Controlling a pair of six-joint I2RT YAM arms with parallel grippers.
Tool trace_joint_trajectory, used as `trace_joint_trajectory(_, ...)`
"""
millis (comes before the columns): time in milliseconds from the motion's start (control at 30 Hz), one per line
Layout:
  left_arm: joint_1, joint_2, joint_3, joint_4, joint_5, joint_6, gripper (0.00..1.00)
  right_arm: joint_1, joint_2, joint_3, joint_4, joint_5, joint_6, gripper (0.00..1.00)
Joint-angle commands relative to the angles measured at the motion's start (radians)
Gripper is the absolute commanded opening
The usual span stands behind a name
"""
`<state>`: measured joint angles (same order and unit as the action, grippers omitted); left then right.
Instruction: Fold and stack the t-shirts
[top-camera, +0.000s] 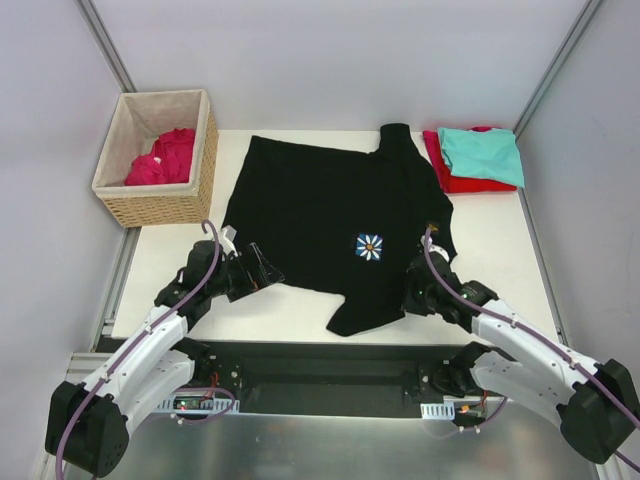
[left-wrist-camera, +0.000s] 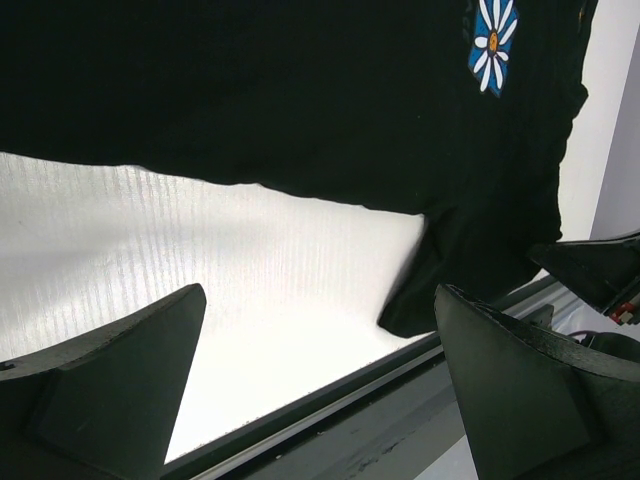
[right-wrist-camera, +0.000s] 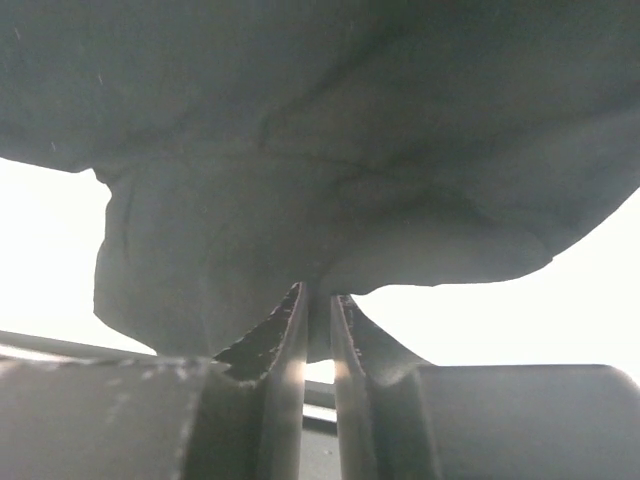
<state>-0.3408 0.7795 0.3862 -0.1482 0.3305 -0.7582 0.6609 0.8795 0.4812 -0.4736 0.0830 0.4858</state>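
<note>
Table (top-camera: 500, 250) first: the black shirt (top-camera: 320, 205) is spread flat across the middle, ahead of both arms. Its long axis looks to run left-right, with what I take for sleeves sticking out to the far side and the near side. Basket (top-camera: 160, 205) at the far left with a pink shirt (top-camera: 165, 160) in it. Far right corner has a teal shirt (top-camera: 480, 155) lying on a red shirt (top-camera: 455, 180), right beside the black one. My right gripper (right-wrist-camera: 315, 300) is on the shirt's near right edge, jaws nearly together with a fold of black cloth pinched between them, so I call that a grip. My left gripper (left-wrist-camera: 318, 300) is wide apart with nothing in it, over bare table just beside the near left edge and not touching cloth. The flower print (top-camera: 370, 246) is nearer the right arm. Next move needs the left gripper to go forward onto that edge, which lies just ahead of it.
</note>
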Motion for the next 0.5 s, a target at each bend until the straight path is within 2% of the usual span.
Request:
trace_joint_trajectory(0,-0.007,0.004,0.019,0.01,-0.016,0.02,0.99,0.005,0.067,0.094,-0.008,0.119,0.011,0.15)
trace_joint_trajectory(67,-0.007,0.006,0.02,0.01,-0.015,0.02,0.99,0.003,0.12,0.141,-0.005,0.138,0.007,0.09)
trace_joint_trajectory(233,-0.007,-0.005,0.013,0.01,-0.008,0.022,0.99,0.003,0.297,0.217,0.038,0.146,-0.006,0.08)
trace_joint_trajectory(333,-0.007,-0.008,0.01,0.01,-0.013,0.023,0.99,0.005,0.392,0.249,0.058,0.155,-0.006,0.38)
trace_joint_trajectory(367,-0.007,0.0,0.008,0.012,-0.01,0.025,0.99,0.005,0.412,0.26,0.067,0.162,-0.006,0.62)
trace_joint_trajectory(467,-0.007,0.015,0.006,0.013,-0.011,0.03,0.99,0.005,0.46,0.276,0.085,0.167,-0.016,0.87)
